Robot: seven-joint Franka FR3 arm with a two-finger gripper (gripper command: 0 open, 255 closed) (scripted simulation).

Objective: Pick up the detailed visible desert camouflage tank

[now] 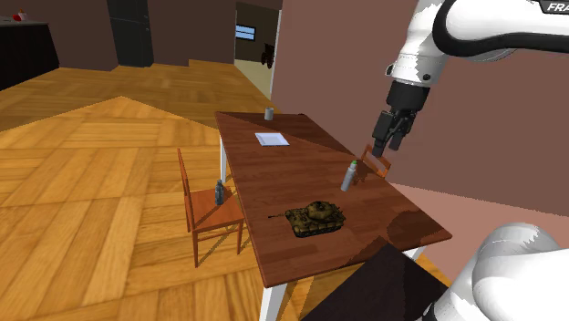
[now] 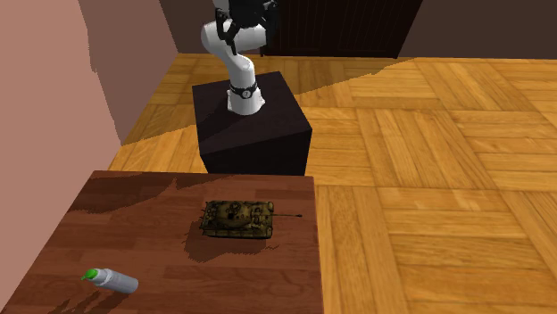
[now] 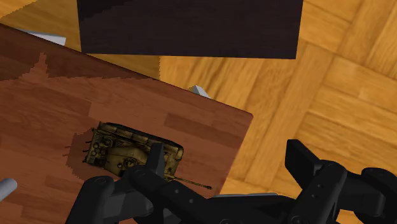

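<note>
Fingers (image 3: 304,167) of the gripper (image 3: 226,153) apart, clasping nothing. Hovers well above the table (image 1: 310,169), probably to frame the tank (image 3: 130,149) before any descent. Sits upright on its tracks near the table edge by the stand (image 2: 254,125), well clear of the bottle (image 1: 348,175).

Dark wood table (image 1: 301,173); wood parquet floor (image 1: 109,182); matt tank (image 1: 316,217).

The arm (image 1: 436,41) is reaching in from the shoulder view's upper right. Its wrist is bending downward, so the gripper (image 1: 388,139) is hanging in the air with its tips pointing down. The fingers (image 3: 304,167) are standing well apart and clasping nothing. In the second exterior view, the arm's lower links (image 2: 236,55) are rising upright.
</note>
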